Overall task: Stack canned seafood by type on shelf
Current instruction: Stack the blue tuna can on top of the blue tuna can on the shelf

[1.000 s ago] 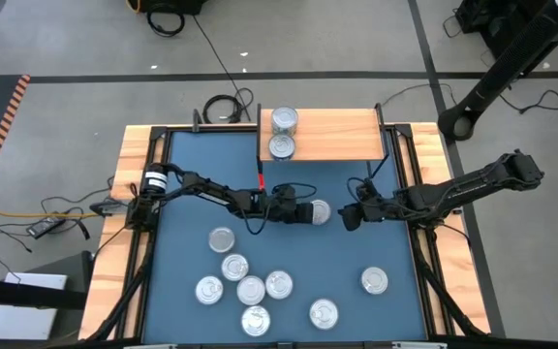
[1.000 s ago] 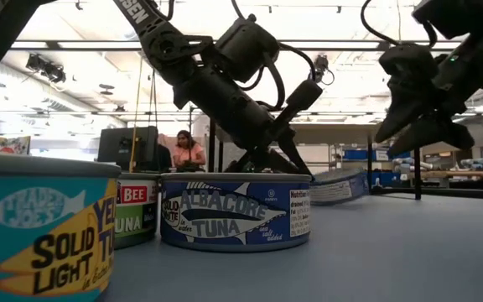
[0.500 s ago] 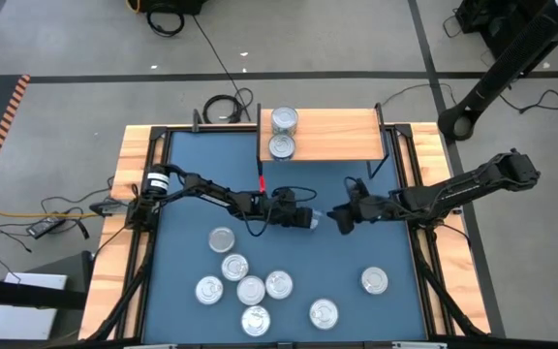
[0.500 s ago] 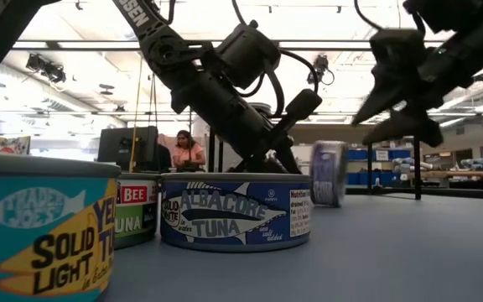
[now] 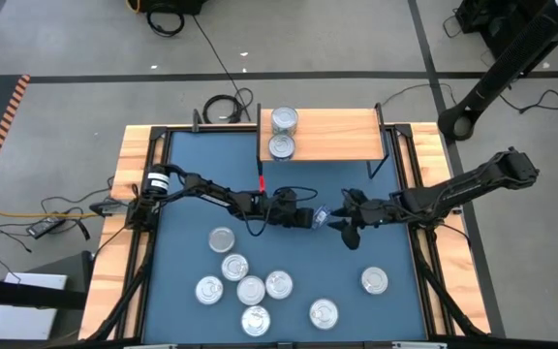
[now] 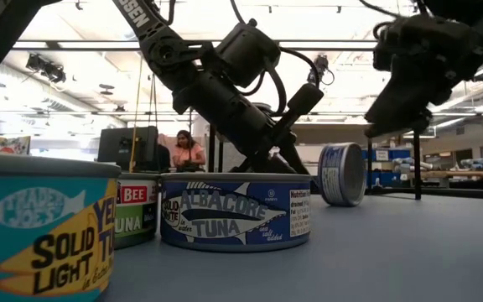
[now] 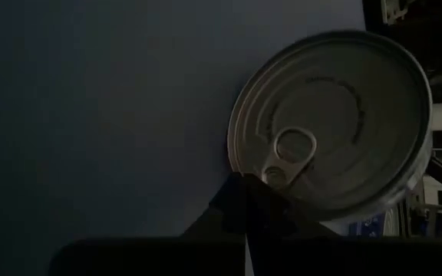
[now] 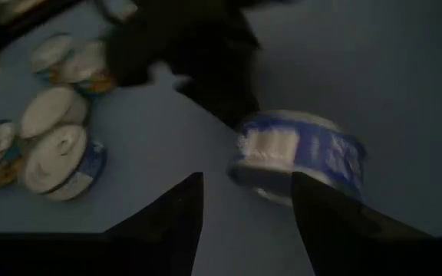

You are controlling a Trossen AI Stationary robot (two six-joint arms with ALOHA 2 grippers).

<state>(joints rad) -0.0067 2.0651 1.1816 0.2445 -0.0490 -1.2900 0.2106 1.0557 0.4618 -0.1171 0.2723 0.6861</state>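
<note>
Tipped since a second ago: blue-label tin (image 5: 319,214), flat then, stands on edge at table centre beside my shut left gripper (image 5: 306,217), right gripper (image 5: 344,230) open and empty at its four o'clock (shelf (image 5: 337,135), twelve o'clock, holds two), ready for handover.

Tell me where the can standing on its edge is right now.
The tipped can stands on edge mid-table in the high view, between the shut left gripper and the open right gripper, below the shelf.
</note>
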